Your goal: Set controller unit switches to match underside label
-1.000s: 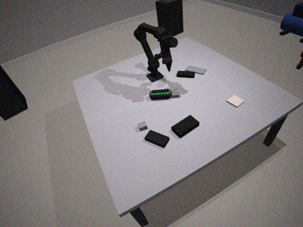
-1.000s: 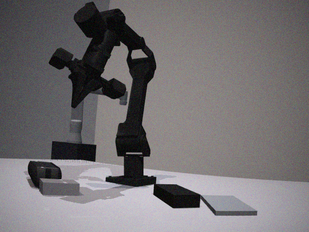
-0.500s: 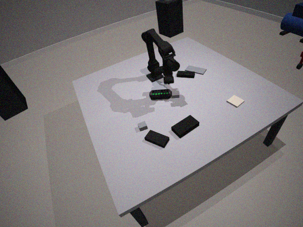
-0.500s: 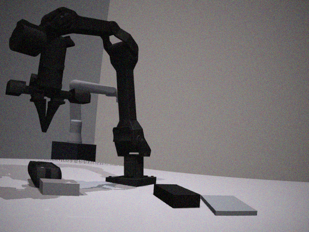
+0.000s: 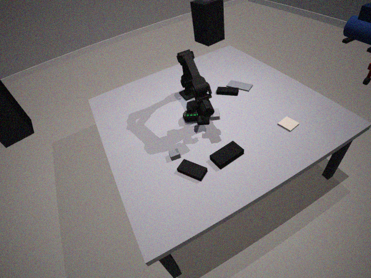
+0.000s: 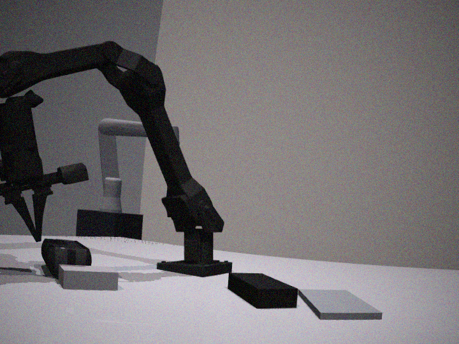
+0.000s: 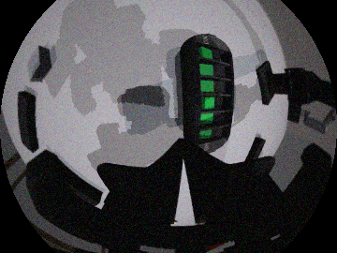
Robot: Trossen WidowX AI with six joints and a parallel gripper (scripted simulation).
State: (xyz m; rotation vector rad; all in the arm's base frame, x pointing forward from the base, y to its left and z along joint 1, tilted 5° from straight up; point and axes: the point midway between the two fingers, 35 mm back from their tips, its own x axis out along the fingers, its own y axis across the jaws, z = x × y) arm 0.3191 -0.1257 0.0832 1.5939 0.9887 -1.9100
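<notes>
Gripper (image 6: 38, 239) (image 7: 183, 141): my fingertips clenched together on nothing — just above the table (image 5: 254, 179) (image 6: 185, 318).
Unit (image 5: 189, 118) (image 6: 66, 253) (image 7: 189, 94): on the table, beside a grey block (image 5: 215, 116) (image 6: 90, 278) — green ends showing.

Gripper (image 6: 37, 238) (image 7: 183, 141) closed, pointing downward.

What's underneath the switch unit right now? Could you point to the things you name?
The controller unit (image 5: 190, 118) (image 6: 66, 253) (image 7: 187, 94) appears to sit on the table (image 5: 254, 191) (image 6: 185, 311) (image 7: 70, 145). Its underside faces down, so the label and the patch of table beneath are covered.
</notes>
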